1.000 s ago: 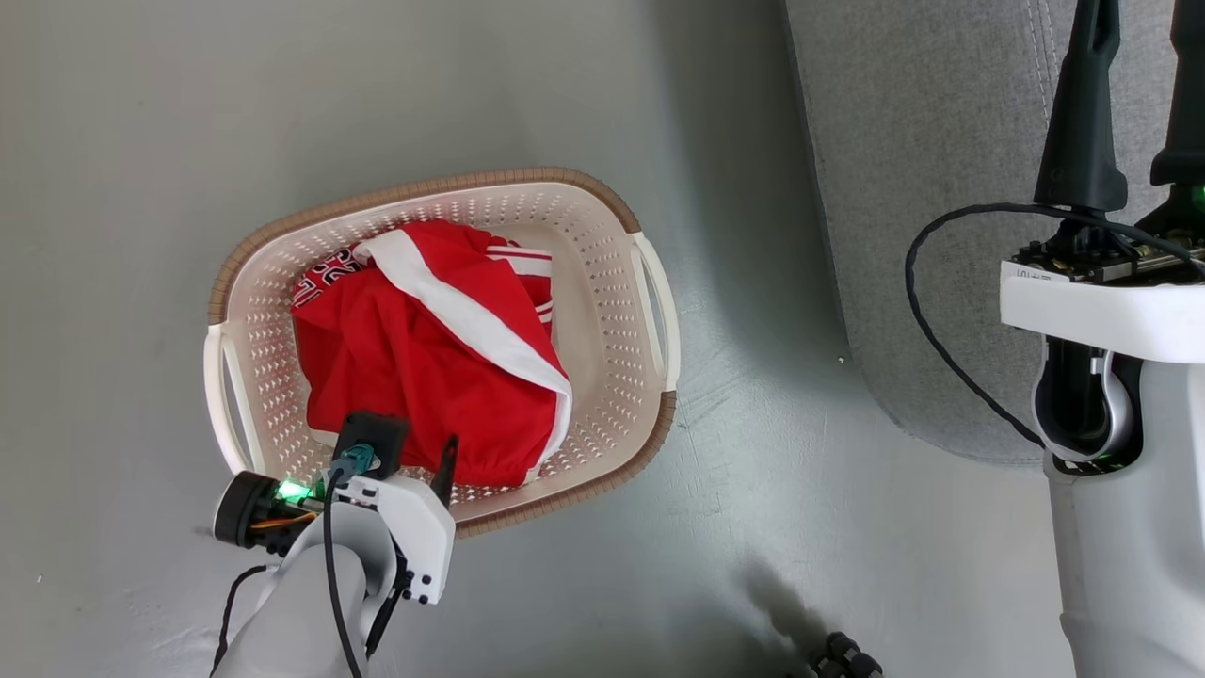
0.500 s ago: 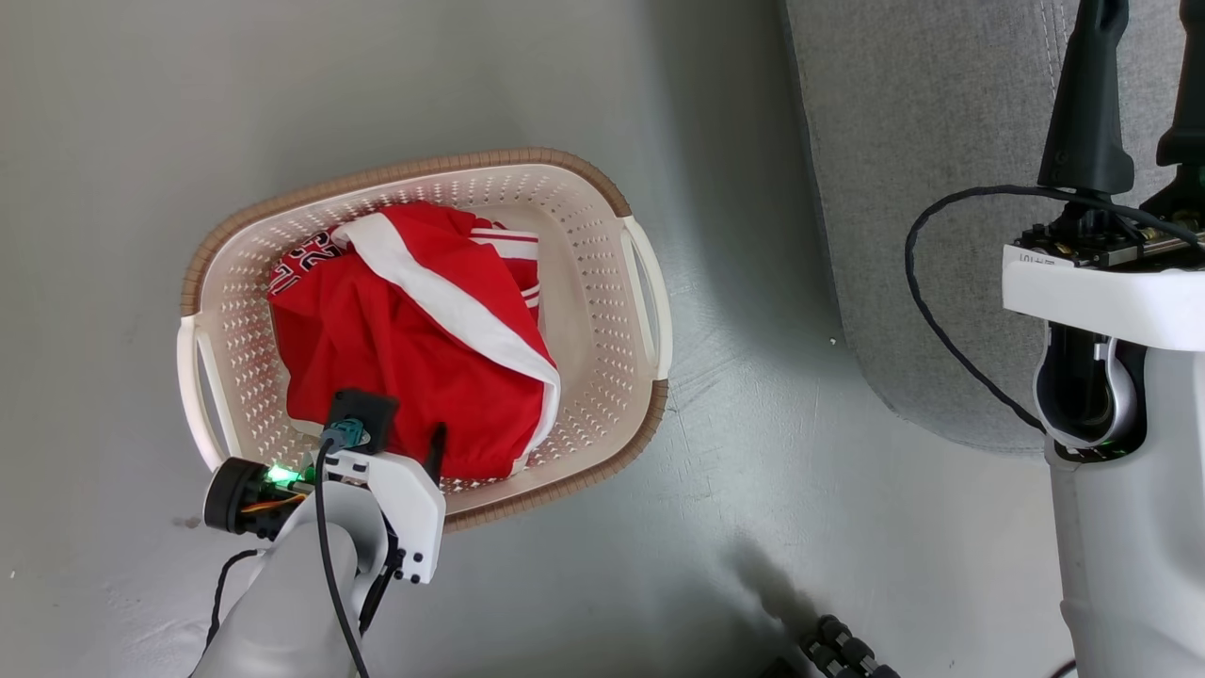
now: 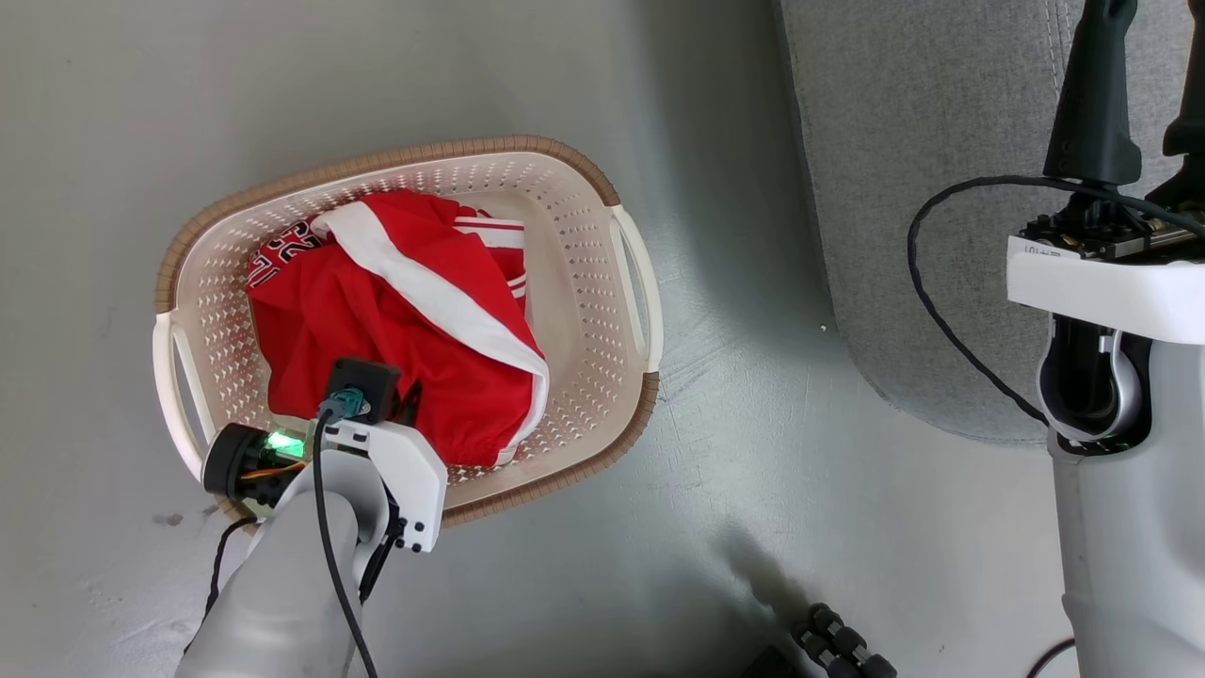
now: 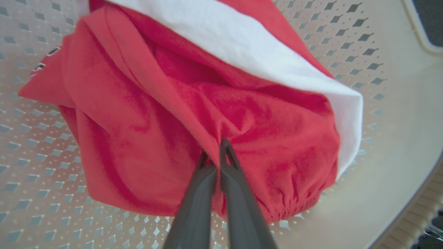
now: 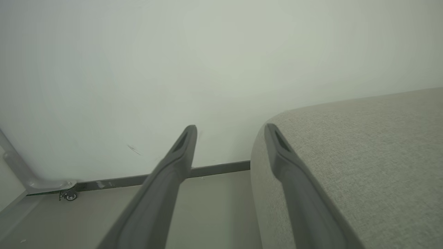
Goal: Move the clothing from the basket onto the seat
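**Left fingers pinching the shorts in the basket**

My left gripper (image 4: 216, 152) reaches down into the oval cream-white perforated plastic basket (image 3: 395, 165) with the brown woven-look rim. Its two dark fingers are pressed together on a fold of the red shorts (image 3: 395, 320), soft fabric with a broad white side stripe. The pinch sits on the near part of the bundle, just above the gathered waistband.

The shorts lie heaped in the left and middle of the basket. From under their far left edge peeks the red basketball jersey (image 3: 278, 259), showing black-and-white lettering. Both garments rest inside the basket, whose right part is bare. The basket stands on the smooth grey floor (image 3: 753, 471).

To the right, apart from the basket, is the large grey fabric-upholstered seat (image 3: 941, 188) with its rounded corner and stitched seams.

My right gripper (image 5: 230, 131) hangs over the seat's near left corner, its fingers spread wide with nothing between them. A pale wall (image 5: 173, 52) stands beyond it.
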Robot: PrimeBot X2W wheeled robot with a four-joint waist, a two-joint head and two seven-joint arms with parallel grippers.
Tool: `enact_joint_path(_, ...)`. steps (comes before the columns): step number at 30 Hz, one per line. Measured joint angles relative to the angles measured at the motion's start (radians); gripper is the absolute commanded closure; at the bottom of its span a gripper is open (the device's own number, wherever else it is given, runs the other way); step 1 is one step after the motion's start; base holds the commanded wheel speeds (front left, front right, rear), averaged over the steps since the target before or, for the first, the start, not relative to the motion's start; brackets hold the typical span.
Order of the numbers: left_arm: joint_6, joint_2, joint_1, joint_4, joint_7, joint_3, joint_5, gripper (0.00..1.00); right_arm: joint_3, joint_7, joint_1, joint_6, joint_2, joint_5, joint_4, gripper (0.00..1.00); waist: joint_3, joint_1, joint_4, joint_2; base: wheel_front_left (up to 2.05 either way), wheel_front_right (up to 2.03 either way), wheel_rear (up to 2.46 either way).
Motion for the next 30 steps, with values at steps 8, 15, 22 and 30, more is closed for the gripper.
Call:
enact_joint_path(8, 0.000, 0.000, 0.000, 0.004, -0.046, 0.030, -0.032, 1.00, -0.002, 0.000, -0.001, 0.000, 0.000, 0.011, 0.003, 0.00, -0.014, -0.0001, 0.006, 0.0000, 0.00, 0.00, 0.00)
enact_joint_path(15, 0.001, -0.001, -0.005, -0.002, -0.071, 0.035, -0.035, 1.00, -0.008, 0.000, -0.001, 0.000, 0.000, 0.018, 0.009, 0.00, -0.035, -0.0001, 0.014, 0.0000, 0.00, 0.00, 0.00)
enact_joint_path(22, 0.001, 0.000, -0.020, -0.027, -0.092, 0.027, -0.032, 1.00, -0.013, 0.000, -0.001, 0.000, 0.000, 0.017, 0.025, 0.00, -0.061, -0.0001, 0.027, 0.0000, 0.00, 0.00, 0.00)
enact_joint_path(30, 0.001, 0.000, -0.018, -0.081, -0.102, 0.010, -0.015, 1.00, -0.010, 0.000, -0.001, 0.000, 0.000, 0.005, 0.032, 0.00, -0.099, -0.0001, 0.047, 0.0000, 0.00, 0.00, 0.00)
